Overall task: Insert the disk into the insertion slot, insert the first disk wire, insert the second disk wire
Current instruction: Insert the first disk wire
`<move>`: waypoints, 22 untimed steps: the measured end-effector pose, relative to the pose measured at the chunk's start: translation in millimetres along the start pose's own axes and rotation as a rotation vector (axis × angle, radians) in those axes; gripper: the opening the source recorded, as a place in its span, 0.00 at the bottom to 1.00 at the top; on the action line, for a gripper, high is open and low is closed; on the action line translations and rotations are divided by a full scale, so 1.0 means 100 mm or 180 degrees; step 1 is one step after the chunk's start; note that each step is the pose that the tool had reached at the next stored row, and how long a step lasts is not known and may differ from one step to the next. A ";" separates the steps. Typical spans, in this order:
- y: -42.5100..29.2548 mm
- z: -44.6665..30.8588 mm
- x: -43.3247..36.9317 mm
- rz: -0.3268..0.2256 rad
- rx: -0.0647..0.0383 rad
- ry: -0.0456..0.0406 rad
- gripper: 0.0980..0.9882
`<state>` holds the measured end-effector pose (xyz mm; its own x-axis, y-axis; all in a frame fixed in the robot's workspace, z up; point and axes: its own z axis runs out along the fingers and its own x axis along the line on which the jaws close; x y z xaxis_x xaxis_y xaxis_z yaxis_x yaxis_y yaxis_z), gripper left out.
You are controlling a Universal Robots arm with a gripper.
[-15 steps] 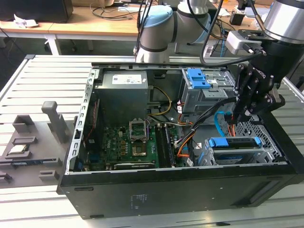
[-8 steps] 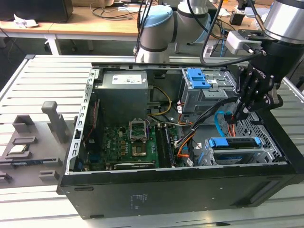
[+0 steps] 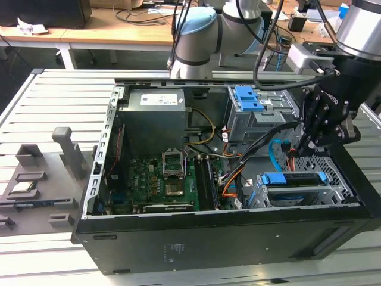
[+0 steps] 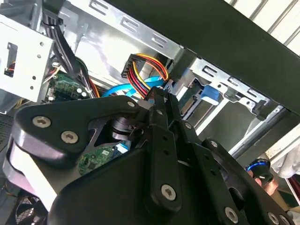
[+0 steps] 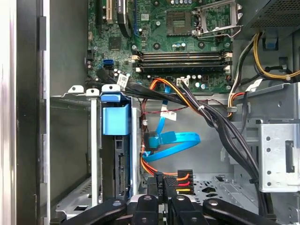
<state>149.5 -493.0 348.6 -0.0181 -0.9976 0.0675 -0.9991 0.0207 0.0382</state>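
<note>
1. The second disk wire (image 5: pixel 176 139) loops free (unplugged, as far as I can judge) just beside the insertion slot (image 3: pixel 297 199) wall; steer clear of it.
2. The disk (image 3: pixel 292 178) sits in that slot, at the computer case (image 3: pixel 178 250) near corner on the exterior view's right.
3. The gripper (image 5: pixel 164 187) is clamped on the first disk wire (image 5: pixel 183 180) at its plug, near the disk's end. I judge the plug needs squaring to the connector and a straight push.

Even bright light; pale glare on the metal bracket (image 4: pixel 27 61).
</note>
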 end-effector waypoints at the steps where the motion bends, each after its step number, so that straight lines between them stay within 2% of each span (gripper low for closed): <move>1: 0.000 0.002 0.026 0.0000 0.0000 0.0000 0.08; 7: -0.003 0.012 0.159 0.0000 0.0000 0.0000 0.08; 9: -0.006 0.022 0.278 0.0000 0.0000 0.0000 0.08; 10: -0.006 0.025 0.296 0.0000 0.0000 0.0000 0.08; 22: -0.011 0.076 0.308 0.0000 0.0000 0.0000 0.08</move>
<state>149.7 -524.3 343.0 -0.0181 -0.9976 0.0675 -0.9991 0.0207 0.0383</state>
